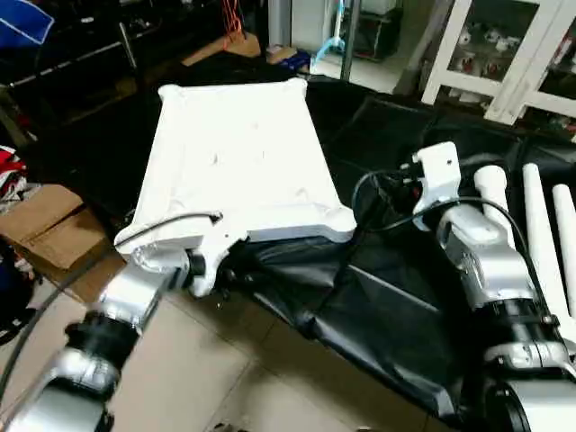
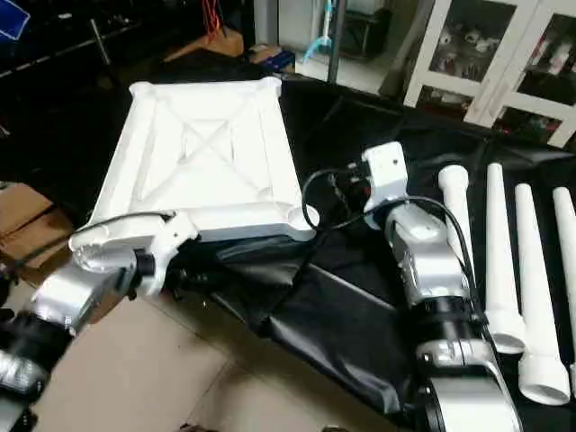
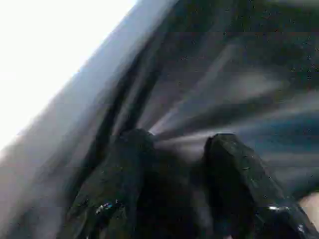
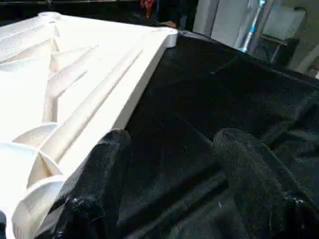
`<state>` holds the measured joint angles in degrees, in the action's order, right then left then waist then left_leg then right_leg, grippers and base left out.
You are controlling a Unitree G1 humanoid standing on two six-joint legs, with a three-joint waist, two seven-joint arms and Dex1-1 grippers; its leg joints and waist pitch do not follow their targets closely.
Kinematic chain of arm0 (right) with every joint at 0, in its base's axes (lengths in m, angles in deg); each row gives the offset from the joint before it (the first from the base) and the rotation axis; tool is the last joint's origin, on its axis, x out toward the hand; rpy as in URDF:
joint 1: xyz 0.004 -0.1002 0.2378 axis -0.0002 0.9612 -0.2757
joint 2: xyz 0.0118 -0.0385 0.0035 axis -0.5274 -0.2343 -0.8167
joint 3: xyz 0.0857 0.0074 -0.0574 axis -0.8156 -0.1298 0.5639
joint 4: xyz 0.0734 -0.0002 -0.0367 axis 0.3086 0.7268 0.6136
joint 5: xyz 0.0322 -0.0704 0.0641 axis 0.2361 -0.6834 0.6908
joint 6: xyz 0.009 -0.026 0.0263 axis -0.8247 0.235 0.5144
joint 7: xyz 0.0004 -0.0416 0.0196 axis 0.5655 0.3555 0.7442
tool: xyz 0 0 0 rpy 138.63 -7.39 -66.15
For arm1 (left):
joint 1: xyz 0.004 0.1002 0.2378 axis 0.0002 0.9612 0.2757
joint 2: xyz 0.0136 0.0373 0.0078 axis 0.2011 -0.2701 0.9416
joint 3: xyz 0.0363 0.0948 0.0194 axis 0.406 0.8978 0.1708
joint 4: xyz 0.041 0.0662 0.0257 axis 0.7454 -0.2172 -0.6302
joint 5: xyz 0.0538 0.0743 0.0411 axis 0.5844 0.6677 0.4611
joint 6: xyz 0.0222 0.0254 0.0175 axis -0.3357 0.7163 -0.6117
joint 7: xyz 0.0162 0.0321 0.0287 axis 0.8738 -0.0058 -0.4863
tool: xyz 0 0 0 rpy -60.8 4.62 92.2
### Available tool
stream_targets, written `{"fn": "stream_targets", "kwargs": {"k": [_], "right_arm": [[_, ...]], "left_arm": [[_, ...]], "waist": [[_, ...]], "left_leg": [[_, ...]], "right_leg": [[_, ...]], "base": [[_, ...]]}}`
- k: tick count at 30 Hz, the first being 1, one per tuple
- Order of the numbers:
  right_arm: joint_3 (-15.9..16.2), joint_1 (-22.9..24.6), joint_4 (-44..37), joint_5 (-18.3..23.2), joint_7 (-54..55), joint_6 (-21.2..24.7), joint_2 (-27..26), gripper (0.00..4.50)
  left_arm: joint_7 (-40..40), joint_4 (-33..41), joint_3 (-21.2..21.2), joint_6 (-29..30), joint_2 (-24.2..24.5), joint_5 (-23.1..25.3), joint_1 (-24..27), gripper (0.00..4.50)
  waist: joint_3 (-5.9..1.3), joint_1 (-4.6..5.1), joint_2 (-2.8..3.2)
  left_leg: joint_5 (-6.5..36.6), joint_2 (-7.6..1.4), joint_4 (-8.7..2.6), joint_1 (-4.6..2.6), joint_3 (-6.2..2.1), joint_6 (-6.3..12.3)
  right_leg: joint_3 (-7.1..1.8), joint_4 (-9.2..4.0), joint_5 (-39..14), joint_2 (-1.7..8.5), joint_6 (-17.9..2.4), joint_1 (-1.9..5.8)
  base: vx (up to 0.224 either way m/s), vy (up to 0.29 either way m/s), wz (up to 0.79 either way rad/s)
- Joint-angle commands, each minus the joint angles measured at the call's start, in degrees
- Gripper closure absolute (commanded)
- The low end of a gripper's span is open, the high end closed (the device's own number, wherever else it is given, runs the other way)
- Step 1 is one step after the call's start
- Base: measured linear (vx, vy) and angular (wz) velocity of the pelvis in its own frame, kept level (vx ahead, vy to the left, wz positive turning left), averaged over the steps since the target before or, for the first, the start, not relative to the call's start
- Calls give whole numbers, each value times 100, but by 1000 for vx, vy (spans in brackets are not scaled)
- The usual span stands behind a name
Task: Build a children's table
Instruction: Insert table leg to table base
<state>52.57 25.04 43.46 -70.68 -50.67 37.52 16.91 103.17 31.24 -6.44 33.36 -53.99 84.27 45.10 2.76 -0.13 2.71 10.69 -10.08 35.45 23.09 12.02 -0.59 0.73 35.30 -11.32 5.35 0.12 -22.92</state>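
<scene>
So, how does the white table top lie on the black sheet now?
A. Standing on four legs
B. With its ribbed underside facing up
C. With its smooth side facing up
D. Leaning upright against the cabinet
B: the table top lies flat with its X-shaped ribs and corner sockets facing up, and the legs lie loose beside it.

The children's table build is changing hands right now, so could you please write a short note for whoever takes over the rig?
Left gripper: jaws open, empty, by the middle of the table top's near edge.
Right gripper: jaws open, empty, over the black cloth beside the top's near right corner.
Top lies ribbed underside up on the cloth. Legs lie side by side on the robot's right.
Done: parts laid out. Left: screw a leg into each corner socket.
</scene>
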Motion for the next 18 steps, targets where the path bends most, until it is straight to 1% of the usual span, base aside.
{"fn": "stream_targets", "kwargs": {"k": [1, 2, 3, 5, 8, 10, 12, 13, 14, 15, 16, 17, 18], "right_arm": [[-101, 117, -241, 23, 77, 124, 103, 150], [-109, 130, -257, 27, 80, 132, 109, 150], [-152, 199, -346, 50, 93, 172, 137, 150], [-179, 252, -418, 67, 95, 206, 156, 150], [-222, 366, -572, 89, 98, 288, 200, 150], [-253, 438, -674, 102, 106, 334, 238, 150], [-281, 501, -807, 126, 124, 395, 290, 150], [-324, 530, -889, 138, 141, 436, 333, 150], [-354, 547, -940, 145, 152, 462, 361, 150], [-410, 560, -984, 56, 266, 448, 449, 150], [-410, 560, -984, 56, 266, 448, 449, 150], [-426, 554, -995, -44, 377, 430, 507, 150], [-439, 537, -1023, -148, 499, 458, 572, 150]], "left_arm": [[-382, -463, -130, -247, 154, 256, -87, 214], [-442, -519, -161, -305, 159, 275, -112, 214], [-734, -776, -326, -539, 180, 340, -230, 214], [-877, -937, -439, -627, 192, 345, -312, 214], [-849, -1079, -439, -607, 349, 395, -348, 214], [-895, -1173, -424, -737, 472, 458, -327, 214], [-942, -1201, -533, -914, 530, 433, -316, 214], [-941, -1064, -699, -1040, 531, 315, -293, 214], [-936, -969, -811, -1125, 527, 232, -281, 214], [-767, -408, -1155, -1316, 408, -187, -173, 214], [-767, -408, -1155, -1316, 408, -187, -173, 214], [-571, 35, -1317, -1215, 325, -502, -78, 214], [-414, 535, -1487, -968, 221, -869, 13, 214]], "waist": [[-457, -9, 43], [-455, -8, 44], [-459, -2, 40], [-460, 9, 38], [-448, 0, 32], [-453, -10, 45], [-456, -17, 33], [-453, -19, 17], [-452, -26, 26], [-447, -37, 18], [-450, -56, 10], [-447, -59, -12], [-439, -97, -12]], "left_leg": [[654, -192, -398, -219, -147, 177], [676, -196, -397, -232, -142, 170], [668, -195, -400, -232, -146, 165], [736, -197, -400, -229, -142, 157], [848, -210, -408, -243, -140, 150], [786, -216, -411, -241, -149, 145], [745, -213, -409, -241, -144, 147], [731, -220, -411, -241, -143, 157], [713, -217, -409, -240, -146, 159], [723, -222, -413, -243, -140, 159], [718, -245, -421, -244, -140, 143], [758, -240, -416, -259, -123, 143], [707, -257, -425, -258, -122, 90]], "right_leg": [[-64, -272, 440, 171, -1499, 274], [-63, -285, 414, 165, -1489, 263], [-65, -287, 408, 169, -1502, 267], [-62, -282, 396, 166, -1534, 266], [-69, -304, 188, 176, -1527, 247], [-68, -291, 215, 176, -1506, 237], [-68, -284, 309, 172, -1518, 239], [-68, -285, 346, 174, -1528, 236], [-67, -278, 353, 177, -1542, 241], [-68, -284, 326, 180, -1547, 234], [-68, -283, 314, 201, -1574, 235], [-67, -290, 264, 185, -1576, 214], [-69, -269, 238, 205, -1607, 220]], "base": [[0, 0, 0], [0, 0, 0], [0, 0, 0], [0, 0, 0], [0, 0, 0], [0, 0, 0], [0, 0, 0], [0, 0, 0], [0, 0, 0], [0, 0, 0], [0, 0, 0], [0, 0, 0], [0, 0, 0]]}}
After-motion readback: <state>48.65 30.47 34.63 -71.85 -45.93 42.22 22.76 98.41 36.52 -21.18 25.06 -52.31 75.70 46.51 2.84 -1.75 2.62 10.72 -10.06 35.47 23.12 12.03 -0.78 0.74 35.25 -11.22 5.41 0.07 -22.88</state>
